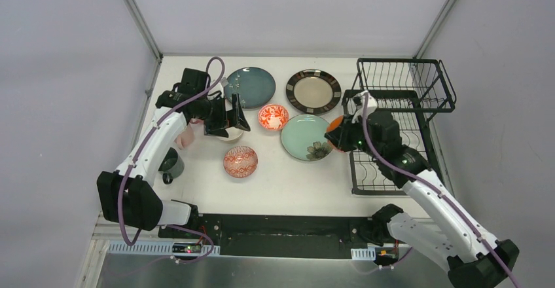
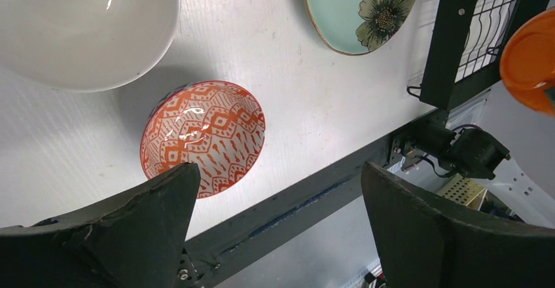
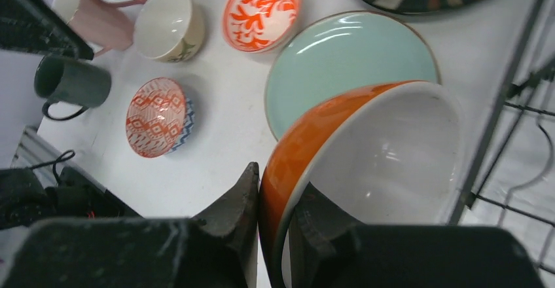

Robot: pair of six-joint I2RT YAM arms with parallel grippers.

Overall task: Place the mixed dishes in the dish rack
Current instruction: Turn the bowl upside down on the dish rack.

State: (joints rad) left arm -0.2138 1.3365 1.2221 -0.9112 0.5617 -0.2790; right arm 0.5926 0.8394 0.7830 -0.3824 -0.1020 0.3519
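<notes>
- We are only starting the job: no dish is showing in the black wire dish rack [image 1: 429,95] yet, though the right arm is hiding part of its lower tray.
- The right gripper [image 3: 275,196] is pinching the rim of the orange bowl with a white inside [image 3: 366,150], one finger outside and one inside.
- That bowl is hanging tipped on its side, just beside the rack's left edge and above the mint green plate with a flower [image 1: 306,136].
- Lots of dishes are waiting on the white table [image 1: 288,177]: the dark teal speckled plate [image 1: 251,86], the beige plate with a dark rim [image 1: 313,91], two small red-patterned bowls [image 1: 273,116], a round white bowl [image 2: 78,26], pink cups [image 1: 185,134] and a dark mug [image 1: 171,163].
- The left gripper [image 2: 278,177] is holding nothing, and its fingers are standing wide apart.
- The left arm is reaching far out and pointing down, right by the white bowl.
- The right arm is stretching forward over the rack.
</notes>
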